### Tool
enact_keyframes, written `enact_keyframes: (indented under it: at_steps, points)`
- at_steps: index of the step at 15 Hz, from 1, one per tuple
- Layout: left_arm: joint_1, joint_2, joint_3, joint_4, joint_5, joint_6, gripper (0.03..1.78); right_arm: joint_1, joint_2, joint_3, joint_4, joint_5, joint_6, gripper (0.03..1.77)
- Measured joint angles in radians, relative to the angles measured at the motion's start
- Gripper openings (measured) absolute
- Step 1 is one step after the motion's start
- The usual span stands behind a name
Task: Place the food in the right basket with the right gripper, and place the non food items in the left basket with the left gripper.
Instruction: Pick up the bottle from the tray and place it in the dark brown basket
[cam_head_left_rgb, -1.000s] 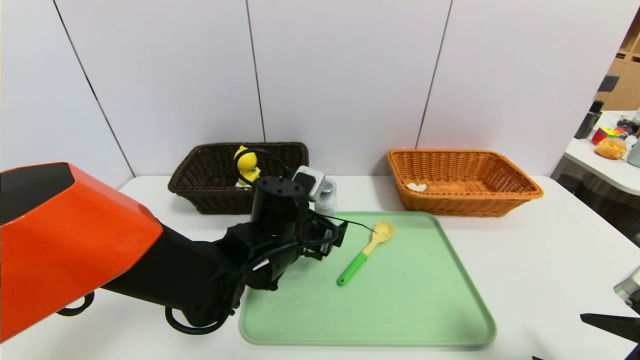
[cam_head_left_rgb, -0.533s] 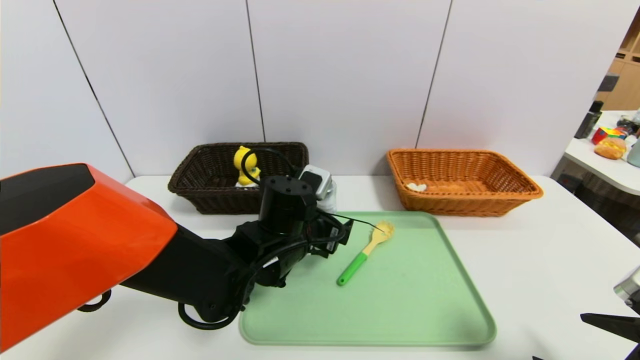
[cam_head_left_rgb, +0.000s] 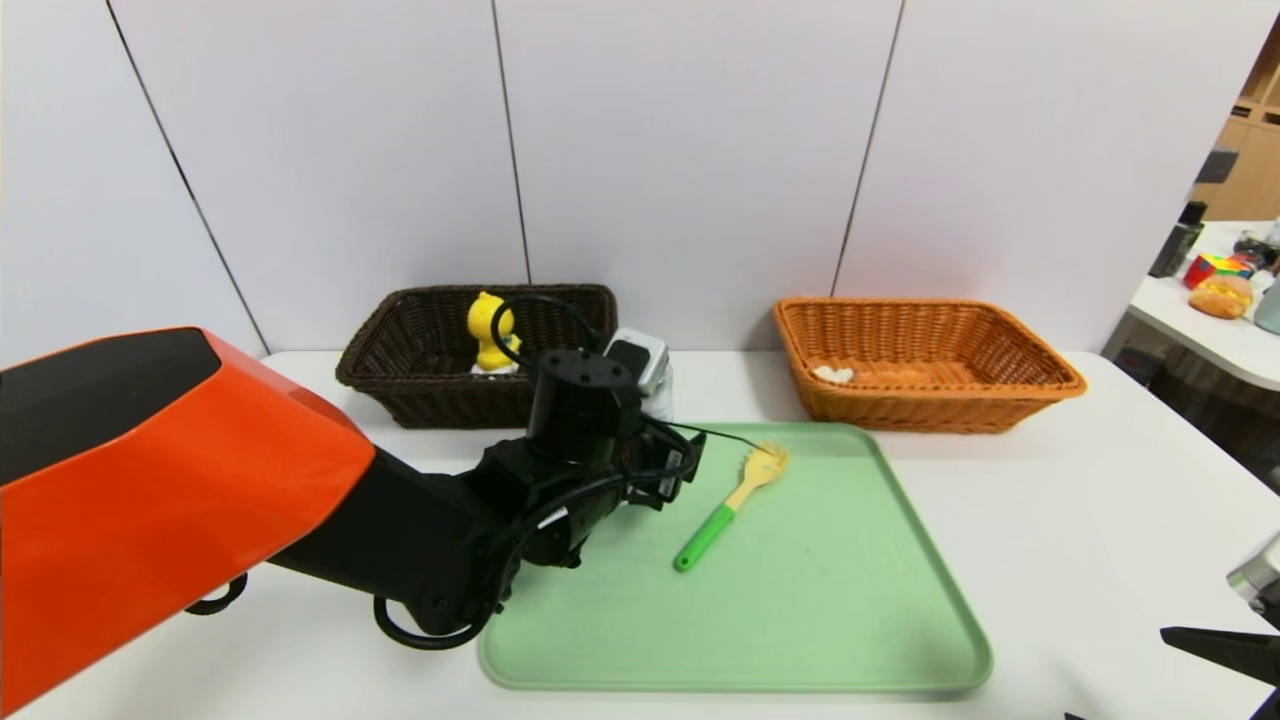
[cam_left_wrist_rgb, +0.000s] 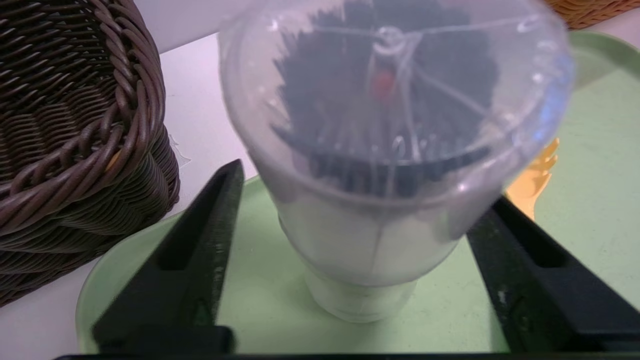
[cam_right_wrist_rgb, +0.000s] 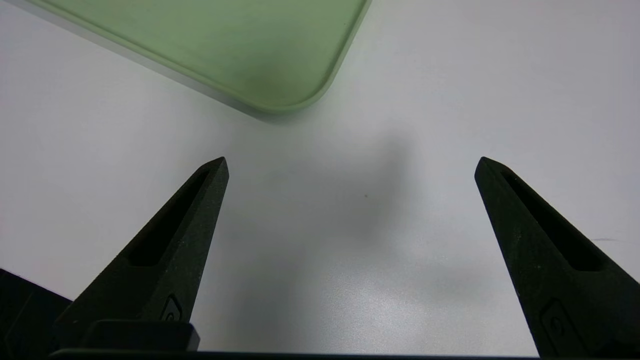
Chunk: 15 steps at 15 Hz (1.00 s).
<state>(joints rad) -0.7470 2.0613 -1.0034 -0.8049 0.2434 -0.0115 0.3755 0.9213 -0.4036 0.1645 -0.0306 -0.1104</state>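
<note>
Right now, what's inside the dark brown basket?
The yellow figure with a white base stands in the dark brown basket. The left arm's cable and camera cross in front of the basket's right part, so anything low there is covered.

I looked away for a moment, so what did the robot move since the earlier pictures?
The left gripper shifted a little to the robot's right, around the clear container; I can't tell if it grips it yet. The spatula, the yellow toy, both baskets and the right gripper stayed put.
</note>
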Motion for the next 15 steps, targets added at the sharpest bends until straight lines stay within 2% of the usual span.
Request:
enact_keyframes:
  at_steps: [2,7,15]
  points:
    - [0.0,0.0,0.0,-0.002,0.001,0.0,1.12,0.0,0.0,0.002,-0.001,0.0,0.0,1.7]
    - [0.0,-0.01,0.008,-0.002,0.003,-0.001,0.54,0.0,0.0,0.005,-0.001,0.002,-0.001,1.7]
    - [-0.002,-0.047,0.028,-0.004,0.004,-0.001,0.54,0.0,0.001,0.008,-0.001,0.002,-0.001,1.7]
